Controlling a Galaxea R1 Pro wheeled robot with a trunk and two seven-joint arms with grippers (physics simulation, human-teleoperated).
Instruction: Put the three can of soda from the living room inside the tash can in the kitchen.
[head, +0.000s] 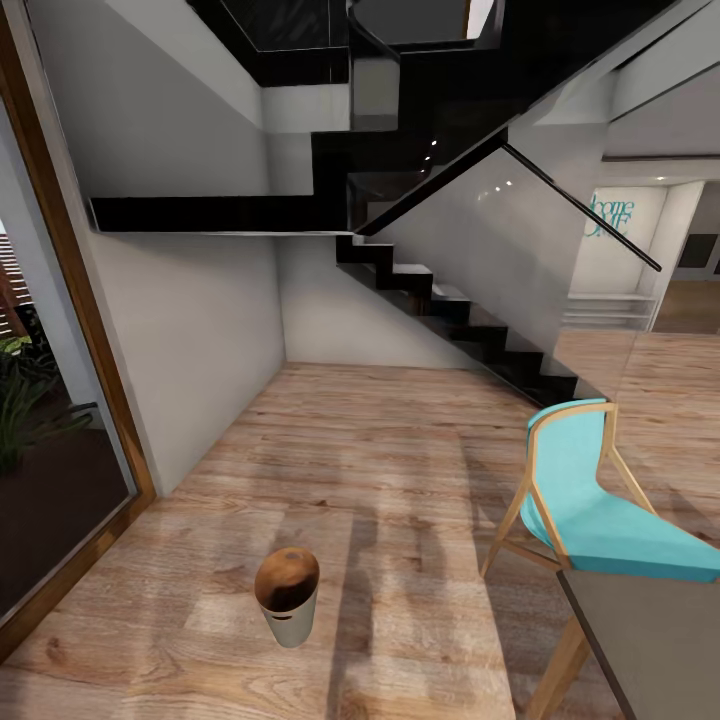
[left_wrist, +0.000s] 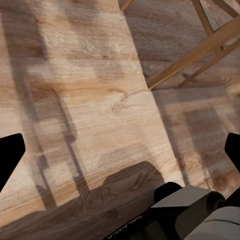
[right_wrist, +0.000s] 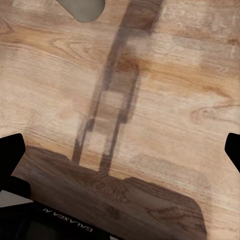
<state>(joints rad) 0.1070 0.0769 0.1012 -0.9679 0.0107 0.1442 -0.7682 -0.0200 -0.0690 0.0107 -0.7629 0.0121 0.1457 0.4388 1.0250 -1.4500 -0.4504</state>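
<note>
On the wood floor (head: 400, 440) ahead of me, below the black staircase (head: 450, 300) and left of the turquoise chair (head: 600, 510), the trash can (head: 287, 597) is standing upright and looking light and rigid; its rim slots would suit lifting. I am carrying nothing: my left gripper (left_wrist: 120, 150) and right gripper (right_wrist: 120, 147) are both spread wide, with bare floor between the fingertips.

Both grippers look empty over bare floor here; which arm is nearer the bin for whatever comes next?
Right, tentatively. The trash can stands on the wood floor left of centre in the head view. Both the left gripper and right gripper are open, holding nothing.
</note>
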